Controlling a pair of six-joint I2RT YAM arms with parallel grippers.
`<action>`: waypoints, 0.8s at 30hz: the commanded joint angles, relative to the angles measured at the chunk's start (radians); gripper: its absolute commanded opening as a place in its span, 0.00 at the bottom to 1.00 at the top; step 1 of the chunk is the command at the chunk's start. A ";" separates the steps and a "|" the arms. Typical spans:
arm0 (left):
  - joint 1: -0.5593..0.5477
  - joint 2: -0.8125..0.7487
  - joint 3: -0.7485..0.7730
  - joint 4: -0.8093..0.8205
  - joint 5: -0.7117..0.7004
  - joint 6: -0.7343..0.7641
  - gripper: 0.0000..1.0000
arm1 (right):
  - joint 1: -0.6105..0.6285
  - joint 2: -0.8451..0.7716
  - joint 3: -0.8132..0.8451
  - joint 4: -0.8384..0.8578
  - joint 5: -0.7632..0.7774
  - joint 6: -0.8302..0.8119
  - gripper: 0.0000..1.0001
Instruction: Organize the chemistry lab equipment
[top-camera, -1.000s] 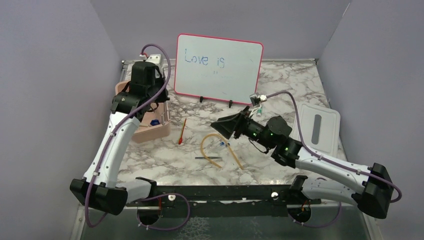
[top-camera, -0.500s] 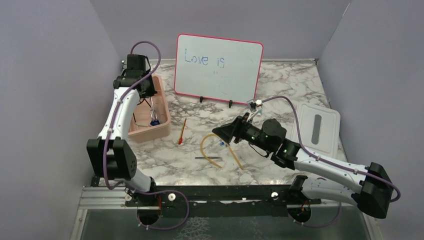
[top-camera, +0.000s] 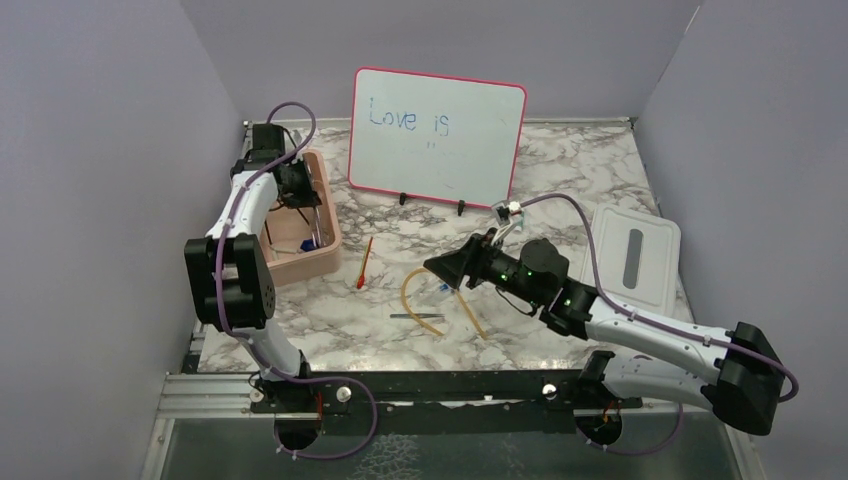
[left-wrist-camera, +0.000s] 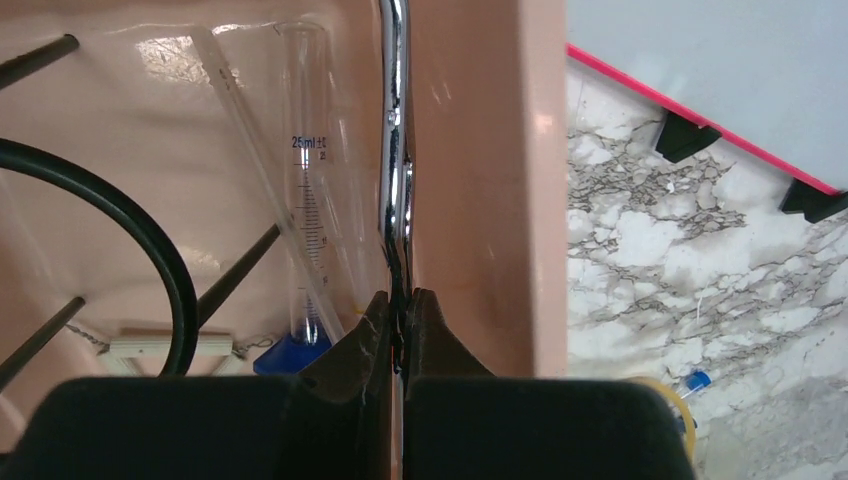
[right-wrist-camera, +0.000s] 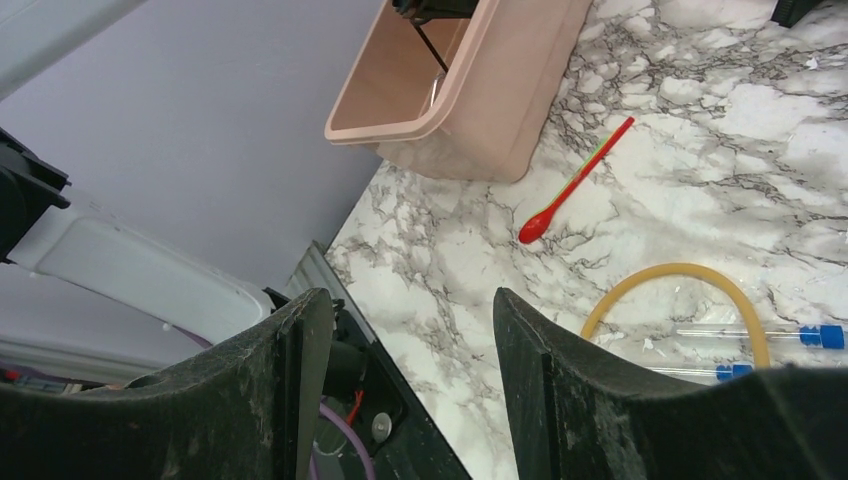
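Left jaws pinching metal tongs (left-wrist-camera: 397, 120), long axis along bin wall (left-wrist-camera: 480, 200)

A pink-framed whiteboard (top-camera: 437, 133) reading "Love is" stands at the marbled bench's (top-camera: 560, 170) back; a pink bin (top-camera: 305, 266) sits left, a white lid (top-camera: 655, 262) right.

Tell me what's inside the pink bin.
Inside the pink bin: a clear graduated cylinder with a blue base, a black ring tripod, and metal tongs gripped by the left claw. The claw covers the far floor.
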 joint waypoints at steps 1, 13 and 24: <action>0.014 0.025 -0.032 0.087 0.060 -0.034 0.01 | -0.002 0.016 -0.001 0.019 -0.001 0.010 0.64; 0.014 0.037 -0.068 0.111 0.024 -0.037 0.23 | -0.002 0.062 0.029 -0.012 0.009 0.041 0.62; 0.012 -0.030 -0.053 0.084 -0.027 -0.030 0.25 | -0.002 0.111 0.083 -0.119 0.047 0.042 0.61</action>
